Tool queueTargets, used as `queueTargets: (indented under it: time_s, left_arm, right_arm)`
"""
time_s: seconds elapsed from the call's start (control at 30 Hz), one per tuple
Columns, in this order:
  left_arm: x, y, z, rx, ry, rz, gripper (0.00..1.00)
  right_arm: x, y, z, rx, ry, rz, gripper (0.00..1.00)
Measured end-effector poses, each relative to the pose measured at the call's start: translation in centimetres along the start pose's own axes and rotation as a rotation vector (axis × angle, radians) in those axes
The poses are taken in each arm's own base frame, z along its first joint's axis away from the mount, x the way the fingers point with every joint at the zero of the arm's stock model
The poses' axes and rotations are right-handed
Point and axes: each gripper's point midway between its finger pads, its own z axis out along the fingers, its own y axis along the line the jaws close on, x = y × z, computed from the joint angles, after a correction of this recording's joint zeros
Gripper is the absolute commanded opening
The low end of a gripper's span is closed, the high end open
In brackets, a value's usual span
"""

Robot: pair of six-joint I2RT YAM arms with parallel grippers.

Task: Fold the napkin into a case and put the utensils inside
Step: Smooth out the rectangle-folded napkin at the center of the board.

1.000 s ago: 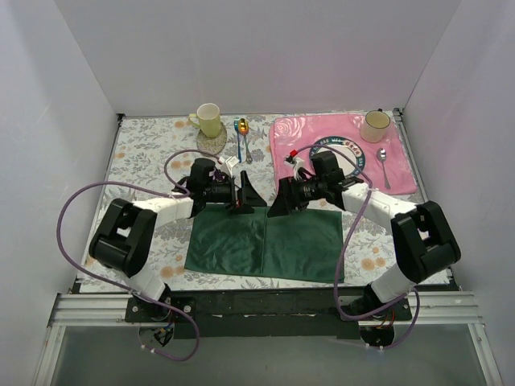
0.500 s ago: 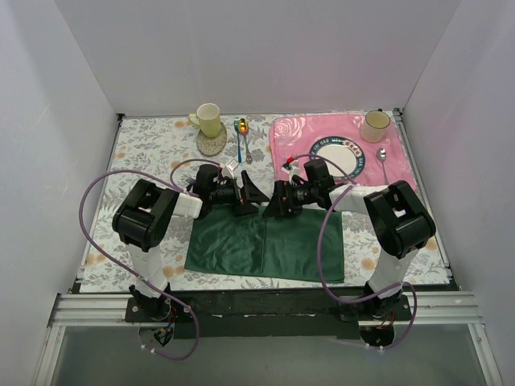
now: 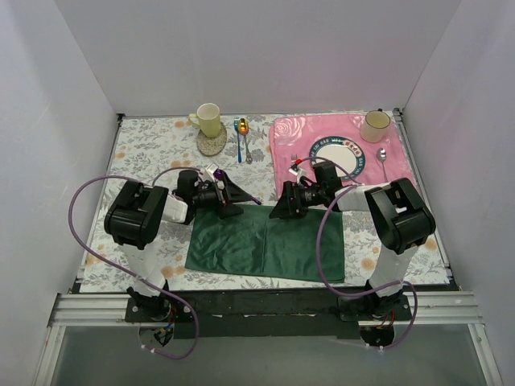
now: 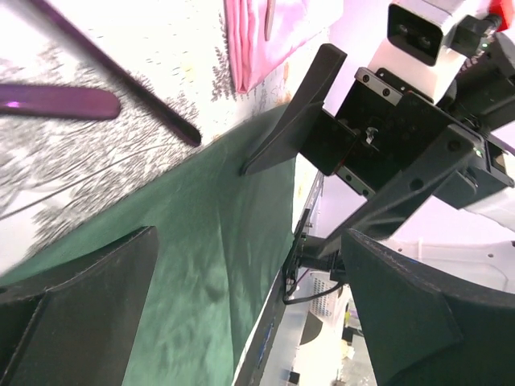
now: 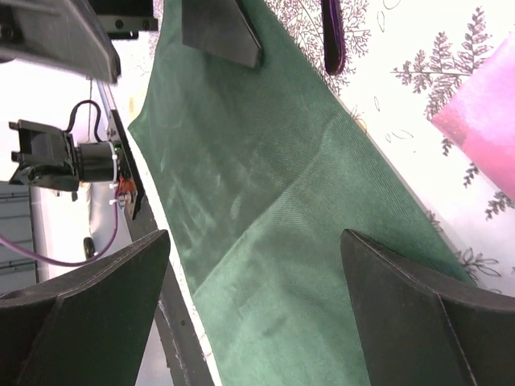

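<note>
Napkin (image 3: 265, 245): dark green cloth lying flat at the middle of the desk's near edge. One crease runs from far to near through its middle. No pocket is formed yet.
Purple utensils (image 4: 56, 100): lying on the floral tablecloth (image 3: 145, 153) just beyond the napkin's far edge, left of centre. They are outside the cloth. Which is the fork and which the spoon cannot be told.
Left gripper (image 4: 249, 237): jaws wide apart and empty. It sits low over the napkin's far edge, left of the crease.
Right gripper (image 5: 256, 237): jaws wide apart and empty. It sits low over the far edge, right of the crease, facing the left gripper at close range.
Risk, collision: the two grippers point at each other near the crease. Any inward travel could bring their fingers into contact.
Risk, missed pinch: the cloth lies flat on the tablecloth. A shallow closure may slide off the hem, and a deep one may catch the tablecloth as well.
Risk, skewed fold: if the two arms grip or lift unevenly, the far edge will probably land crooked. The resulting pocket would be too uneven to take the utensils.
Risk, displaced utensils: they lie just beside the left gripper. A sweep toward the far edge of the desk could knock them away or under the cloth.
Risk, dragging: a pull toward the near edge could slide the whole napkin off the desk.
</note>
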Motion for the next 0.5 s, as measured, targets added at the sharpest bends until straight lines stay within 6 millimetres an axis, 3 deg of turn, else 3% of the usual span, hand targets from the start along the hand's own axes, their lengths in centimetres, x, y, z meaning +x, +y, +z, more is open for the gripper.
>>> queueTargets:
  time_s: [0.37,0.5]
  left_arm:
    - [-2.8,2.5,-6.1,-0.021,-0.108,-0.051,0.98]
    - [-3.1,2.5,-7.2,-0.015,-0.118,-0.051,0.98]
  right_arm:
    - [0.2,-0.1,-0.3,-0.016,0.005,-0.023,0.95]
    - [0.2,0.0,-0.3,-0.02,0.006,-0.02,0.95]
